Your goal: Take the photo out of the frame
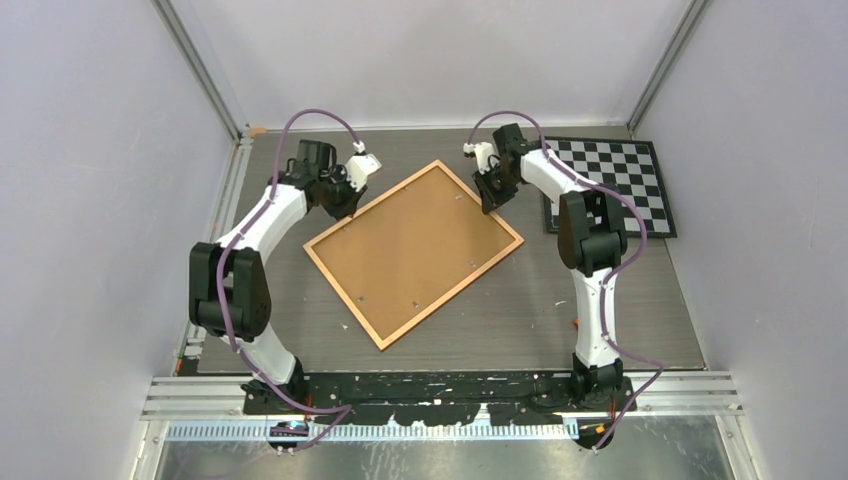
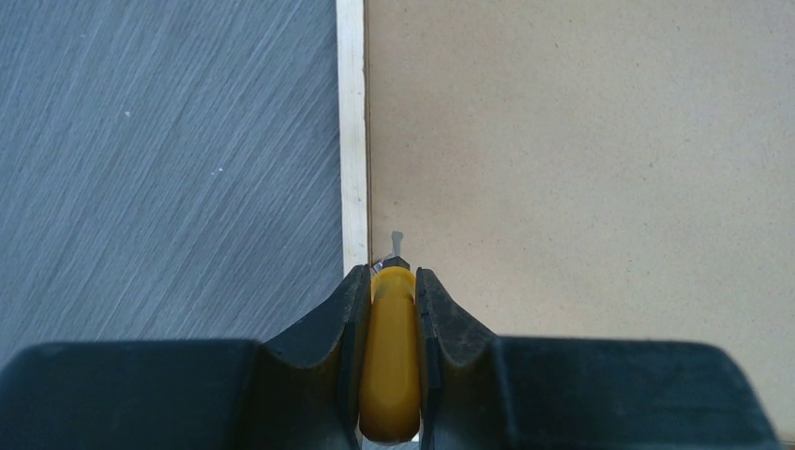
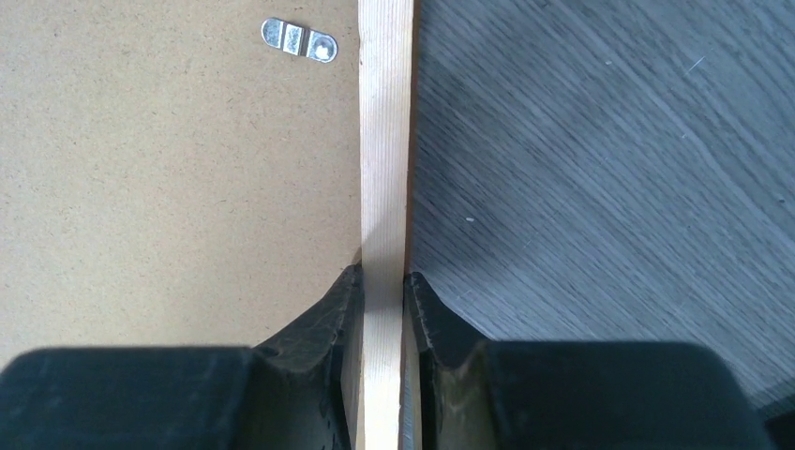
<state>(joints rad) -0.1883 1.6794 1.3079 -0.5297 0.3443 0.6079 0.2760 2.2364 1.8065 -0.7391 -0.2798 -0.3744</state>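
Frame (image 1: 344,297) lies back-up and skewed at centre of the table (image 1: 540,310) in the top view. Photo isn't visible, presumably face-down under the backing board (image 1: 414,250). Right gripper (image 3: 382,277) is pinched narrow on the wooden border at the frame's upper-right edge. Left gripper (image 2: 393,274), at the upper-left edge, is clamped on a yellow piece (image 2: 389,356) w/ its tip at a metal clip (image 2: 396,246).

Frame looks light but stiff. Border is thin, so the hold is shallow & may slip. Photo is prob. thin & easily creased, so take it by an edge once the board is out.

Second clip (image 3: 298,39) sits on the board. The clips are likely the obstacle. Checkerboard (image 1: 612,185), upper right, is well apart.
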